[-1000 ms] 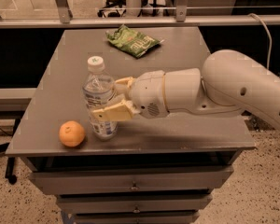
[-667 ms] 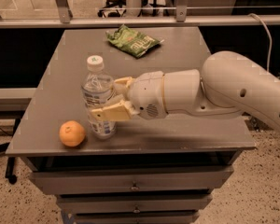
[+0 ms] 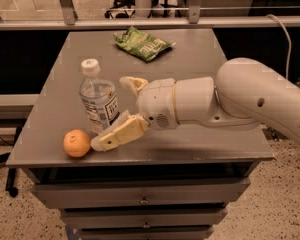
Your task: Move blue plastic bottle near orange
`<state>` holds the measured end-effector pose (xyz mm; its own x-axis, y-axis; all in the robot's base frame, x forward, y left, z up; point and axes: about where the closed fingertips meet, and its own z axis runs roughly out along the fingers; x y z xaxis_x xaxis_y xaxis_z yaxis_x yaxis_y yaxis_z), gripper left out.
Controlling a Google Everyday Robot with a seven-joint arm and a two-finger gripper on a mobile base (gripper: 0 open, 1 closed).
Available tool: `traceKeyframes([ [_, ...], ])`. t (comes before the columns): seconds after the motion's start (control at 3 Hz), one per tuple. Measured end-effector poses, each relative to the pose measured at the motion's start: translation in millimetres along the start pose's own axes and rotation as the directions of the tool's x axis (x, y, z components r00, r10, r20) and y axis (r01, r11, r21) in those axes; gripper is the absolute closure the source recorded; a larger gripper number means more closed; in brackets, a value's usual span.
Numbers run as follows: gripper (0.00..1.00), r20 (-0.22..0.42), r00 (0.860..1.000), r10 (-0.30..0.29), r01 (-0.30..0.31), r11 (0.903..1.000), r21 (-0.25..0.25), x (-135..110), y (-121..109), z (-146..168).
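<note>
The blue plastic bottle (image 3: 97, 103), clear with a white cap and a white-and-bluish label, stands upright on the grey table (image 3: 200, 144) near its front left. The orange (image 3: 76, 143) lies just in front and to the left of it, a small gap away. My gripper (image 3: 108, 112) reaches in from the right at bottle height. Its fingers are spread open, one fingertip (image 3: 126, 81) behind the bottle and the other finger (image 3: 117, 134) in front of it, its tip close to the orange. The fingers do not squeeze the bottle.
A green snack bag (image 3: 142, 43) lies at the back middle of the table. A metal rail (image 3: 150, 21) runs behind the table. Drawers (image 3: 140, 200) sit under the front edge. My white arm (image 3: 250, 99) covers the right side of the table.
The fingers were shut on the bottle; now they are spread apart and have let it go. The bottle stands upright near the orange, which has not moved.
</note>
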<state>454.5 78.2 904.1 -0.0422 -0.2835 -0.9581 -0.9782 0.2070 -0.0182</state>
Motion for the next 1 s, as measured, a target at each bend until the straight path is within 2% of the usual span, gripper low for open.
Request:
traceKeyframes([
  [0.33, 0.0, -0.001, 1.0, 0.0, 0.0, 1.0, 0.001, 0.5, 0.0, -0.4],
  [0.67, 0.0, -0.008, 1.0, -0.011, 0.011, 0.9989, 0.047, 1.6, -13.0, -20.7],
  [1.0, 0.0, 0.006, 0.999, -0.033, 0.033, 0.9948, 0.097, 5.2, -41.8, -66.4],
])
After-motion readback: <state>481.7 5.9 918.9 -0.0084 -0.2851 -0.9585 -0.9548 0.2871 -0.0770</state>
